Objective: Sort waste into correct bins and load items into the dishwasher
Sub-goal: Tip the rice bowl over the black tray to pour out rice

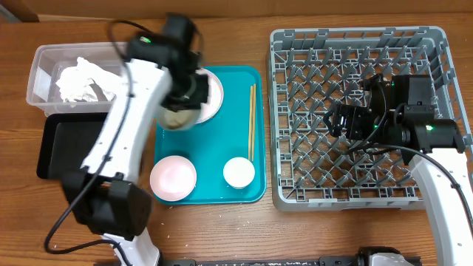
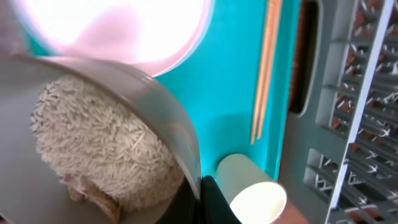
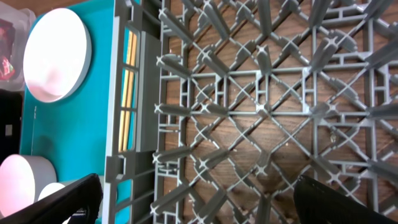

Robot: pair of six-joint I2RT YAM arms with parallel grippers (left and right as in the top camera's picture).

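Observation:
My left gripper (image 1: 186, 102) is shut on the rim of the white bowl (image 1: 176, 117), over the back of the teal tray (image 1: 214, 192). In the left wrist view the bowl (image 2: 158, 99) holds white rice (image 2: 99, 137) and a brown scrap, with my fingers (image 2: 211, 202) pinching its wall. Behind the bowl lies the white plate (image 1: 214, 92). The pink bowl (image 1: 173, 178), the small cup (image 1: 239, 171) and the chopsticks (image 1: 251, 122) rest on the tray. My right gripper (image 1: 336, 120) hangs open over the grey dish rack (image 1: 355, 44), nothing between its fingers (image 3: 68, 199).
The clear tub (image 1: 41, 66) at the back left holds crumpled tissue (image 1: 80, 81). The black tray (image 1: 70, 144) lies just in front of it. The rack's wall (image 3: 127, 124) stands close beside the teal tray's right edge.

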